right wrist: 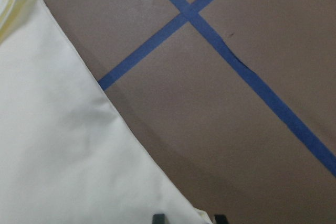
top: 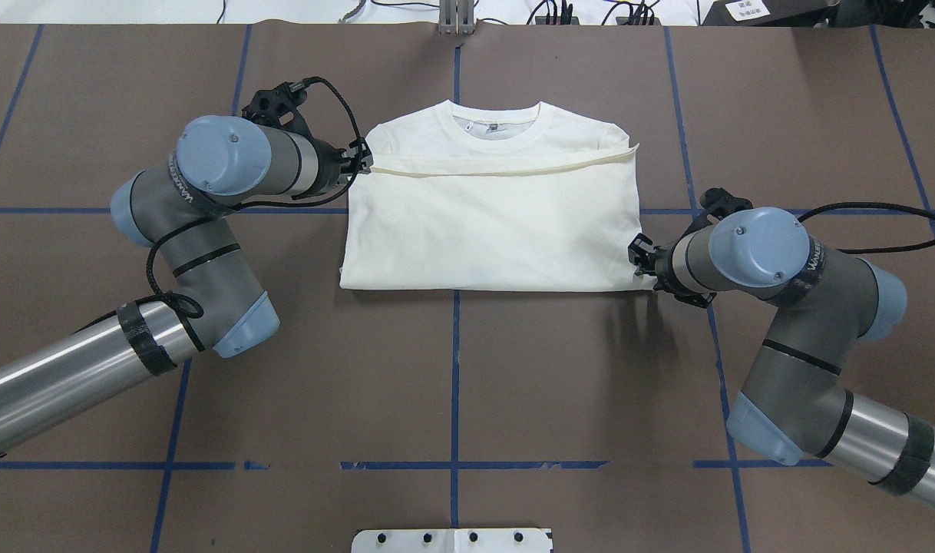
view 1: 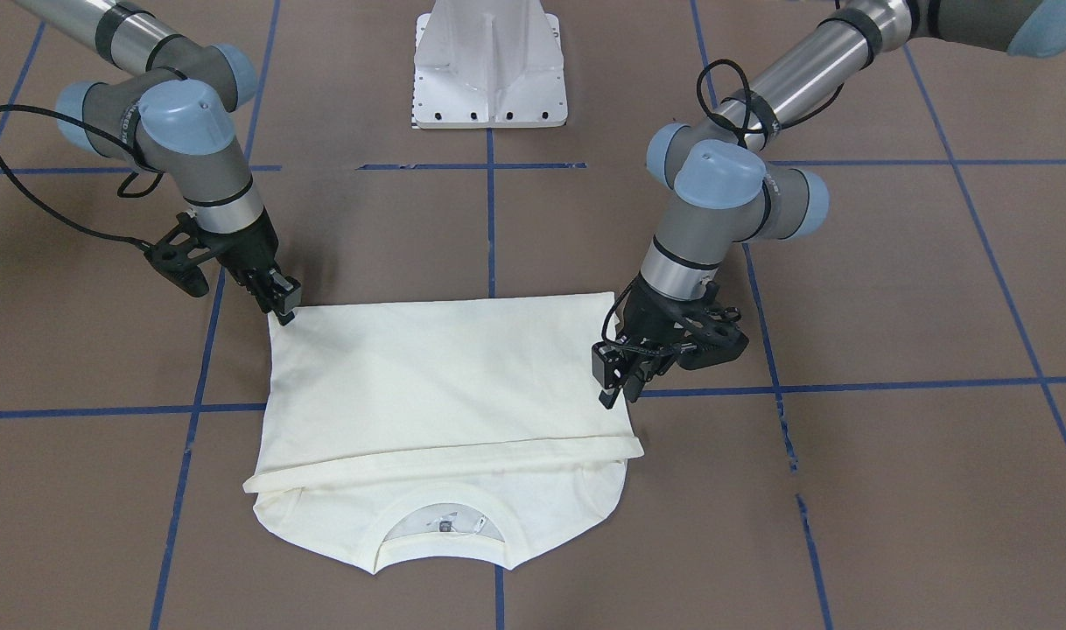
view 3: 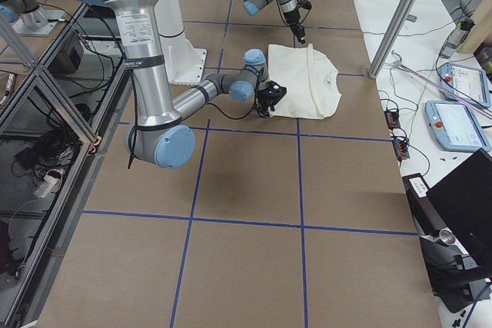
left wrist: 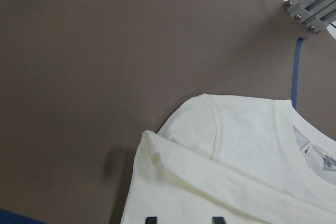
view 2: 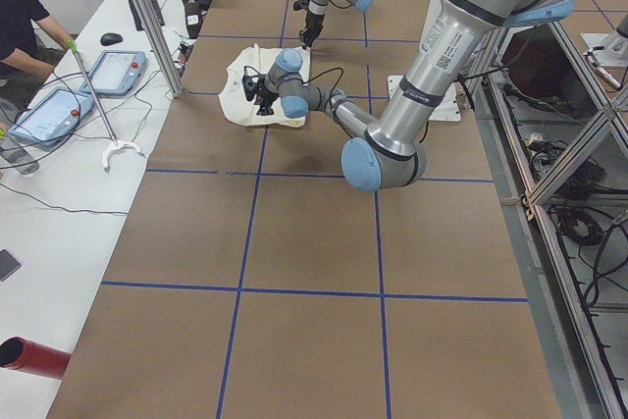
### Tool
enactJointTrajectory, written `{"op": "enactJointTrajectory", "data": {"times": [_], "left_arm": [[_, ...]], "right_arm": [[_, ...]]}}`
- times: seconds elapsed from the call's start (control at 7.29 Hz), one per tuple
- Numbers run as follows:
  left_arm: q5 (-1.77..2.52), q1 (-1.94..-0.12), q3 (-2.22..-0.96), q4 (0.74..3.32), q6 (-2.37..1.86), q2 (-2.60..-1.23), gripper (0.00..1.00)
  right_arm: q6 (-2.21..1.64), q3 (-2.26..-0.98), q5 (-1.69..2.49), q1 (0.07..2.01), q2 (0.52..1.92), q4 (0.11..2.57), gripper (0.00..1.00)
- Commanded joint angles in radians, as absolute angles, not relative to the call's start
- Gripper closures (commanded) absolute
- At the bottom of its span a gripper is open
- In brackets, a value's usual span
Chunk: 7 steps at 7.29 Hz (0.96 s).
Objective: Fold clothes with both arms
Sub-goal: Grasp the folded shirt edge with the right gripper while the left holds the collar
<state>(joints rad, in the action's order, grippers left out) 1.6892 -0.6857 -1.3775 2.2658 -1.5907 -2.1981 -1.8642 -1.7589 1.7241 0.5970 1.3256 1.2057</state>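
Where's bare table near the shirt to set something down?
Free: the table between the shirt's near fold and the base, with an arm on either side. Crowded: the shirt's two sides, where the left gripper and right gripper sit at its edges.

T-shirt [top: 487,230] 1 | arms 2 (left arm [top: 199,253], right arm [top: 797,330]) | pedestal [view 1: 489,79] 1 | people 2

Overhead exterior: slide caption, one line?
Left gripper and right gripper at opposite side edges of a cream T-shirt, its hem folded up to near the collar, on a brown table.
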Motion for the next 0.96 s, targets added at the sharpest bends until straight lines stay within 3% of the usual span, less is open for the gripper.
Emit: {"op": "enactJointTrajectory", "data": {"times": [0.0, 0.27, 0.55, 0.82], "left_arm": [[1.686, -0.686, -1.378, 2.264, -1.591, -2.197, 0.54], [1.687, -0.681, -1.378, 2.263, -1.592, -2.197, 0.54], [1.697, -0.675, -1.394, 2.264, -1.621, -2.2, 0.53], [1.759, -0.621, -1.497, 2.264, -1.651, -2.181, 0.49]], "right_arm": [[-1.893, -1.759, 1.72, 0.598, 1.319, 1.206, 1.0], [-1.902, -1.801, 1.73, 0.603, 1.339, 1.204, 1.0], [-1.925, -2.065, 1.835, 0.585, 1.534, 1.207, 1.0], [-1.968, -2.245, 1.949, 0.421, 1.687, 1.209, 1.0]]}}
